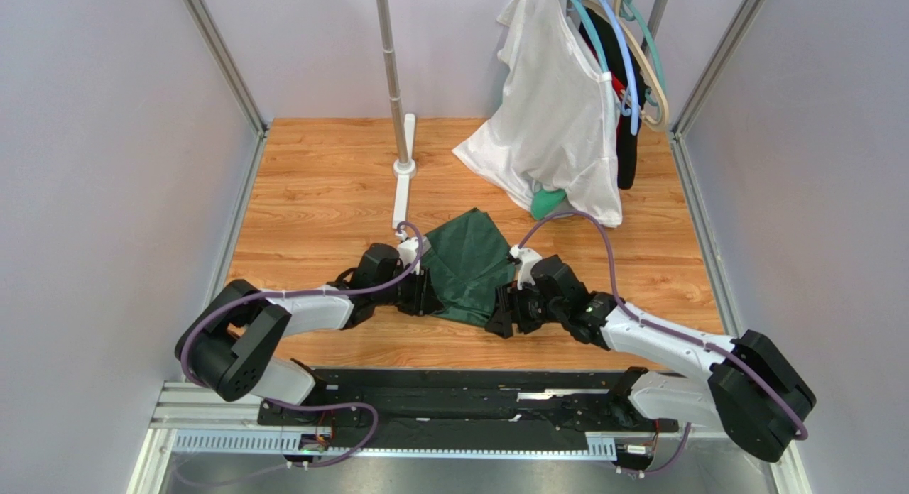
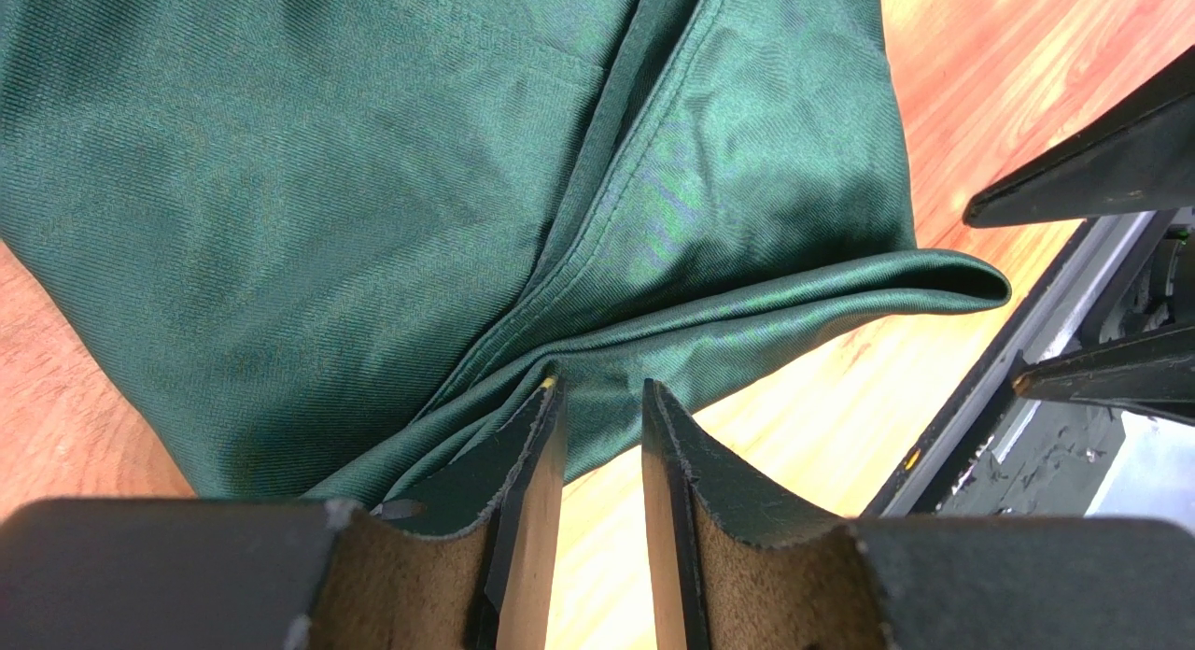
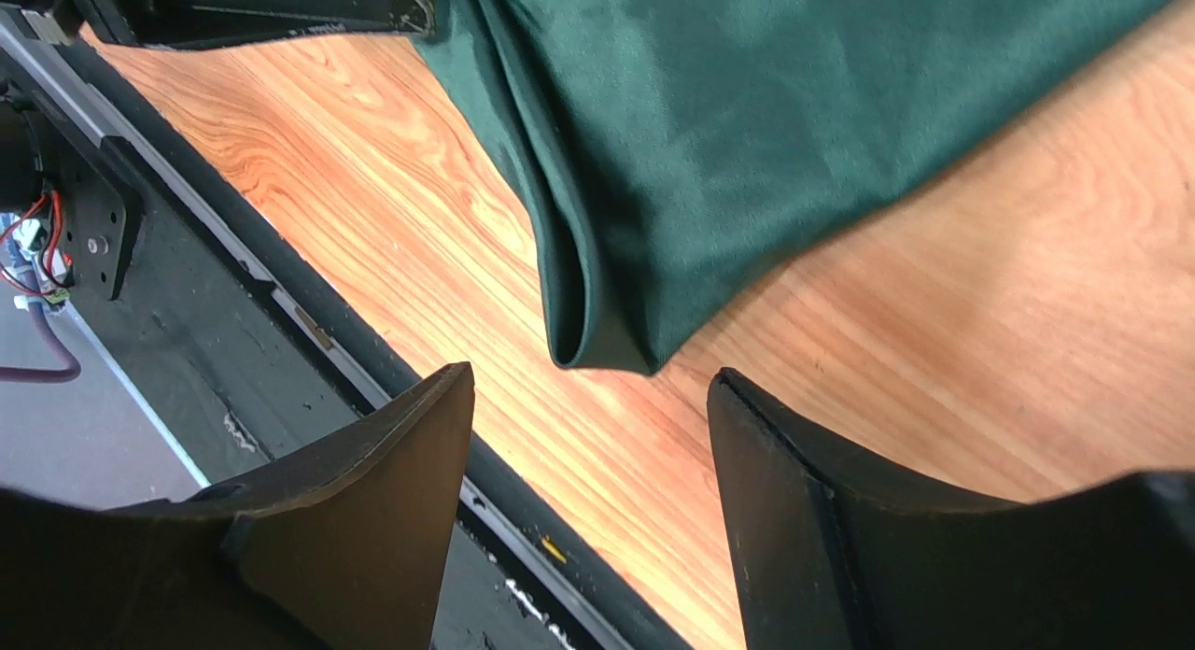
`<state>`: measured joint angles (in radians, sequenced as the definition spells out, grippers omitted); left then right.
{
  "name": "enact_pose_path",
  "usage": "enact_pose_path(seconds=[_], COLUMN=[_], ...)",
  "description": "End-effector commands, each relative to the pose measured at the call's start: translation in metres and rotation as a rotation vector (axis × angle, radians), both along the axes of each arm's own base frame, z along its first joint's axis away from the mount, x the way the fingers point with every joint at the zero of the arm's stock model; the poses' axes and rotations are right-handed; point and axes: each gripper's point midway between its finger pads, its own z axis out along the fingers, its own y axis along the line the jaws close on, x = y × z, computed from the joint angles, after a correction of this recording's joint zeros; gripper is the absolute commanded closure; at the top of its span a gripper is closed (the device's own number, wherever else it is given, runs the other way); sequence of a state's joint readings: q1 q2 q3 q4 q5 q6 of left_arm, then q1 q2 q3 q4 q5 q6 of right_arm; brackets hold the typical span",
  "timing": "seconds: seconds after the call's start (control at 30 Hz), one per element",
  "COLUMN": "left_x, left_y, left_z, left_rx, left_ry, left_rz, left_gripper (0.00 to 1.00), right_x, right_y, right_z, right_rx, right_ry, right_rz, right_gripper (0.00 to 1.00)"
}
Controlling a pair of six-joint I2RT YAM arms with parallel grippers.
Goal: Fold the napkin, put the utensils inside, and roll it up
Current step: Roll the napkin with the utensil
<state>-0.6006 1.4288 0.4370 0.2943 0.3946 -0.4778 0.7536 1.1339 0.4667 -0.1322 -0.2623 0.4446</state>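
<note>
The dark green napkin [image 1: 469, 262] lies folded on the wooden table between my two grippers. In the left wrist view the napkin [image 2: 351, 188] fills the upper part, its doubled hem running just past my fingertips. My left gripper [image 2: 603, 391] stands narrowly open, with bare wood showing in the gap and its tips at the cloth's edge. The right gripper [image 3: 591, 374] is wide open, and the napkin's folded corner [image 3: 603, 345] lies just ahead of its tips, apart from them. From above, the left gripper [image 1: 427, 292] and right gripper [image 1: 501, 308] flank the napkin's near edge. The utensils are out of view.
A white garment [image 1: 560, 121] hangs on hangers at the back right, with a brighter green garment [image 1: 547, 203] beneath it. A metal pole on a white stand [image 1: 397, 100] rises at the back centre. A black rail [image 1: 448, 393] borders the table's near edge. Grey walls close both sides.
</note>
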Motion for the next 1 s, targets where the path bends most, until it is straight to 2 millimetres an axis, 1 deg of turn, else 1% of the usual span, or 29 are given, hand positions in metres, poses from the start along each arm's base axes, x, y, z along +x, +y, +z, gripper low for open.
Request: enact_pose_path(seconds=[0.0, 0.07, 0.17, 0.23, 0.37, 0.63, 0.83, 0.87, 0.9, 0.97], left_x=[-0.005, -0.006, -0.005, -0.005, -0.006, -0.007, -0.008, -0.009, -0.009, -0.009], left_y=[0.002, 0.001, 0.002, 0.001, 0.001, 0.001, 0.001, 0.001, 0.001, 0.000], left_z=[-0.006, -0.007, -0.006, -0.005, -0.005, -0.006, -0.005, -0.005, -0.005, -0.003], left_rx=[0.025, 0.024, 0.024, 0.020, 0.021, 0.023, 0.020, 0.020, 0.018, 0.012], left_ry=[0.045, 0.048, 0.046, 0.045, 0.041, 0.043, 0.038, 0.040, 0.039, 0.034], left_rz=[-0.006, -0.007, -0.007, -0.009, -0.017, -0.024, -0.030, -0.033, -0.034, -0.042], left_gripper=[0.65, 0.65, 0.65, 0.65, 0.65, 0.65, 0.65, 0.65, 0.65, 0.65], right_x=[0.014, 0.014, 0.018, 0.021, 0.024, 0.030, 0.028, 0.027, 0.027, 0.026], right_y=[0.011, 0.013, 0.013, 0.010, 0.009, 0.009, 0.001, 0.001, 0.000, 0.000], right_z=[0.002, -0.005, -0.007, -0.013, -0.014, -0.022, -0.028, -0.030, -0.030, -0.032], right_rx=[0.032, 0.010, -0.008, -0.033, -0.038, -0.065, -0.082, -0.089, -0.089, -0.092], right_ry=[-0.069, -0.056, -0.057, -0.050, -0.044, -0.003, 0.065, 0.080, 0.085, 0.102], right_rz=[-0.007, 0.001, -0.010, -0.031, -0.068, -0.121, -0.192, -0.193, -0.198, -0.205], right_gripper=[0.34, 0.34, 0.35, 0.37, 0.39, 0.55, 0.64, 0.66, 0.70, 0.74])
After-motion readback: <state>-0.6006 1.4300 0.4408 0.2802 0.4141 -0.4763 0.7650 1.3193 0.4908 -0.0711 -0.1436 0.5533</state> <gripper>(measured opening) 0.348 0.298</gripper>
